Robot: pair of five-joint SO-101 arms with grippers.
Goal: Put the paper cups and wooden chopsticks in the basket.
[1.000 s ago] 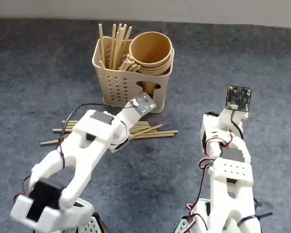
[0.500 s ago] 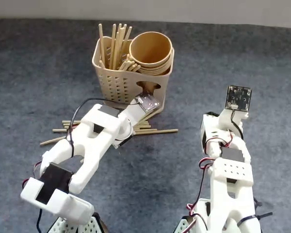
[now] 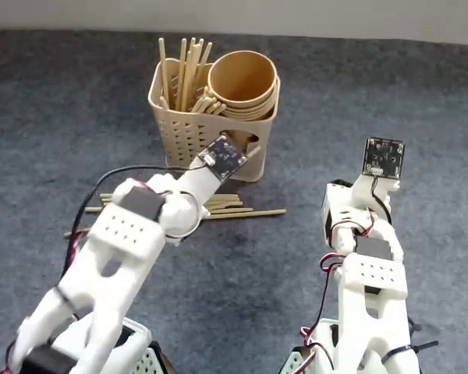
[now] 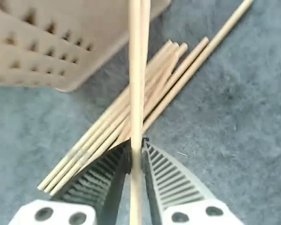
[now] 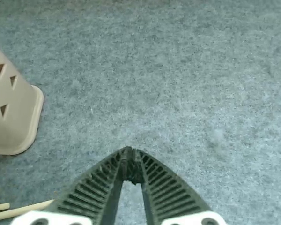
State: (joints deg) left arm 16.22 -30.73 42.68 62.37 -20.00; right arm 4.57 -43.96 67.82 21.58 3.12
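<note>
A beige perforated basket (image 3: 189, 139) stands at the back, holding stacked paper cups (image 3: 242, 79) and several upright wooden chopsticks (image 3: 184, 68). More chopsticks (image 3: 246, 211) lie in a loose bundle on the carpet in front of it. My left gripper (image 4: 136, 146) is shut on two chopsticks, which it holds above the bundle (image 4: 171, 86) and close to the basket's wall (image 4: 56, 44). The left wrist (image 3: 222, 156) hangs just in front of the basket. Off to the right of the basket, my right gripper (image 5: 129, 162) is shut on nothing, over bare carpet.
Grey carpet (image 3: 70, 117) covers the whole table. The right arm (image 3: 366, 257) stands folded at the right, and the basket's corner (image 5: 16, 117) lies to one side of its gripper. Open carpet stretches left of the basket and between the two arms.
The left arm has risen and swung toward the basket, lifting two chopsticks off the bundle. The right arm has not moved.
</note>
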